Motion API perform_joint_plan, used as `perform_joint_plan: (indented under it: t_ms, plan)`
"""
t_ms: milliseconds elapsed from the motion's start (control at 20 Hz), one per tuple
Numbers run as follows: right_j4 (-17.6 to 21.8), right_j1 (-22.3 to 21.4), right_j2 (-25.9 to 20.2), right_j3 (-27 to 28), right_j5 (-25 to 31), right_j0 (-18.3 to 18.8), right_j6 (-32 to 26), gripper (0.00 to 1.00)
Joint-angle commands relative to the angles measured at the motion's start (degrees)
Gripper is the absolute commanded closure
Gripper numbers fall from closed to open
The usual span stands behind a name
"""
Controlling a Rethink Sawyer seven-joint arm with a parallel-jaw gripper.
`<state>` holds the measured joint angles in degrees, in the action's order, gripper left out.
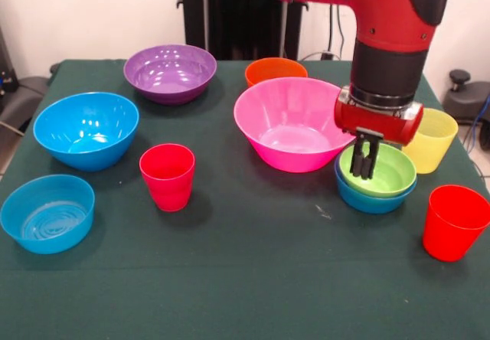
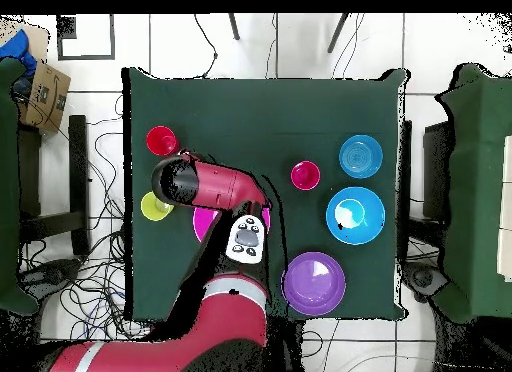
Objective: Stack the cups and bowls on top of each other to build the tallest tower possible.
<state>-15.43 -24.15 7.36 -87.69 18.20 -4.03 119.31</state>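
Observation:
My gripper (image 1: pixel 366 175) hangs with its fingers close together over the inside of the lime green bowl (image 1: pixel 387 173). I cannot tell if it touches the bowl. That bowl sits nested in a small blue bowl (image 1: pixel 374 200), the only stack on the table. The big pink bowl (image 1: pixel 287 125) stands just left of it, with the small orange bowl (image 1: pixel 276 70) behind. The yellow cup (image 1: pixel 432 139) and a red cup (image 1: pixel 455 222) stand to the right. Another red cup (image 1: pixel 168 176) stands mid-table. In the overhead view the arm (image 2: pixel 210 185) hides the gripper and the stack.
At the left of the front view stand the purple bowl (image 1: pixel 170 72), a large blue bowl (image 1: pixel 86 129) and a shallow blue bowl (image 1: pixel 47 212). The green cloth (image 1: pixel 253 279) covers the table. Overhead, cables lie on the floor around the table.

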Motion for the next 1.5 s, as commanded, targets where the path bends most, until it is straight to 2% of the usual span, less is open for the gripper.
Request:
perform_joint_plan:
  t_ms: [50, 300, 950, 1500]
  plan:
    - [-0.96, 3.03, -3.43, -1.18, -2.80, -1.80, 10.11, 1.00]
    - [-1.07, 3.44, -2.99, -1.48, -3.49, -2.51, 10.41, 1.00]
    - [-1.61, 5.95, -1.23, 1.85, -2.56, -3.08, 10.07, 1.00]
    - [-2.23, 14.55, 1.14, 7.85, -5.36, -4.21, 10.01, 1.00]
